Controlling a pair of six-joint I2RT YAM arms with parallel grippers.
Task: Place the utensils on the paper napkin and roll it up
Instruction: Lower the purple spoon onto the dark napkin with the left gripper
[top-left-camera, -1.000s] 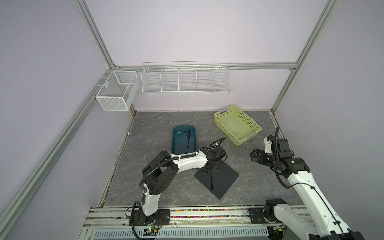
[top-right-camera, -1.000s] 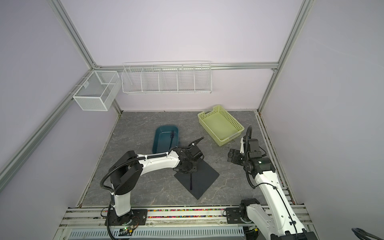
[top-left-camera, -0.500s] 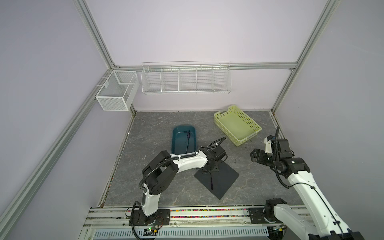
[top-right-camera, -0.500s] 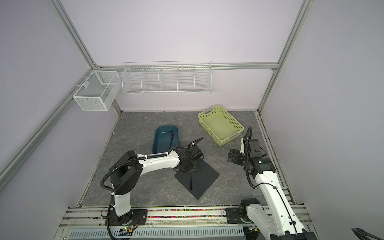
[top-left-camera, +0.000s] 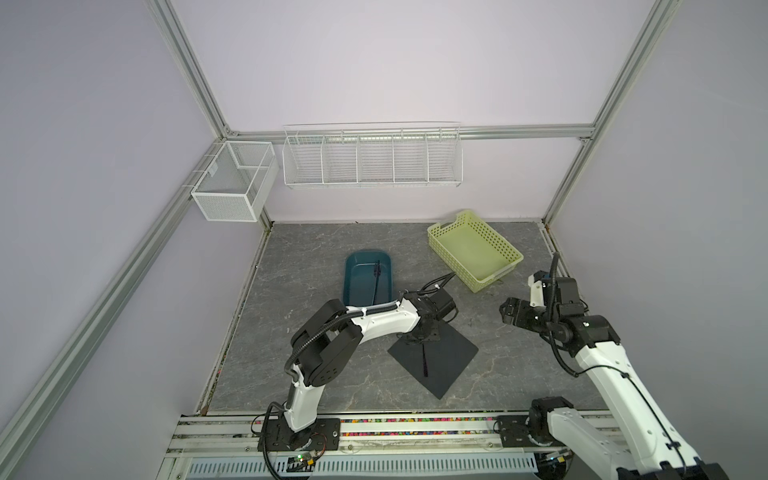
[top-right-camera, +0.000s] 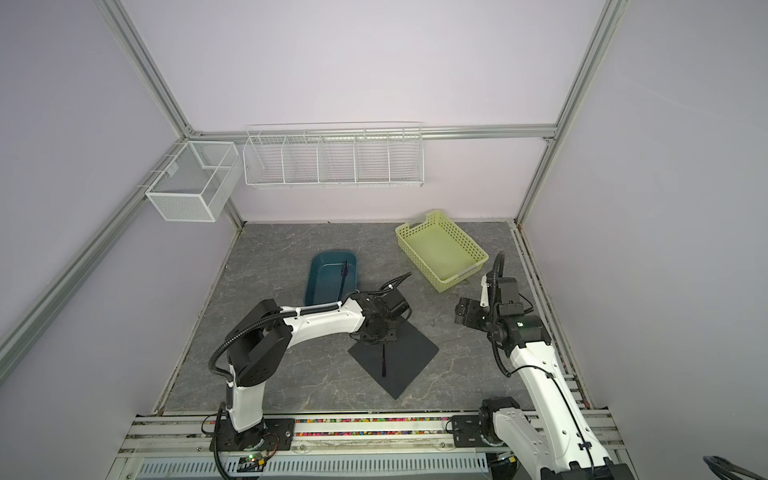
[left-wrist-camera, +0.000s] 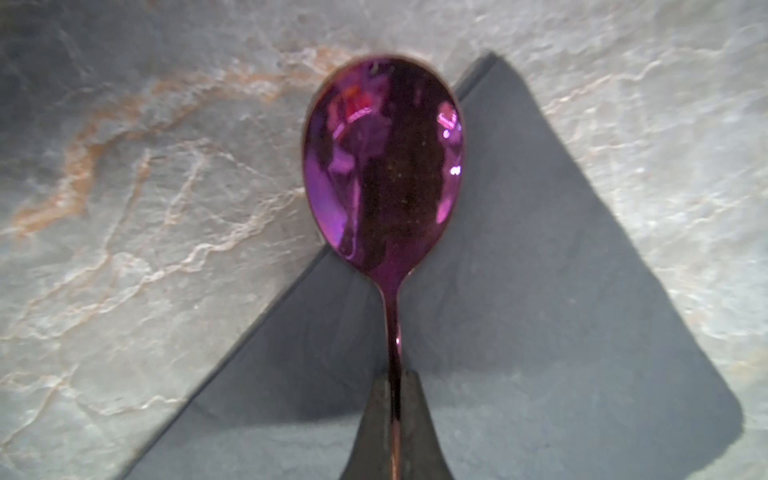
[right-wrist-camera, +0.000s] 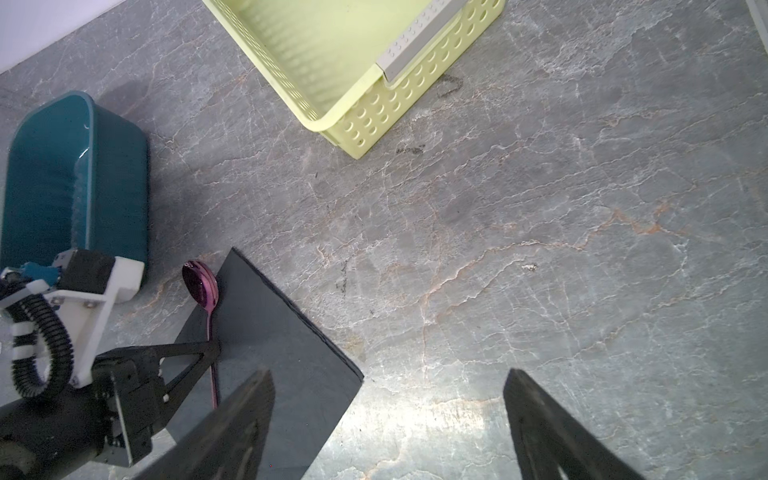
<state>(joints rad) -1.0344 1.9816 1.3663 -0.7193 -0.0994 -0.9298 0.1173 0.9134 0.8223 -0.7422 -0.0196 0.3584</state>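
Partly over matte black paper napkin (left-wrist-camera: 540, 291), glossy oval-bowled spoon (left-wrist-camera: 382, 166)

In a top view the paper napkin (top-left-camera: 451, 353) is lying just below the frame's centre, with the spoon (top-left-camera: 424, 361) stretching across it. The tub (top-left-camera: 349, 270) is sitting above and left of the napkin, one utensil (top-left-camera: 376, 284) lying inside. The basket (top-left-camera: 494, 241) is sitting right of the tub.

- Spoon (left-wrist-camera: 382, 166) handle ran off the frame edge between left pincer (left-wrist-camera: 394, 386) fingers.
- Utensil (top-left-camera: 376, 282) in teal tub (top-left-camera: 358, 286): too small to tell which kind.
- Top views: left pincer tips were hidden under left arm (top-left-camera: 386, 324).
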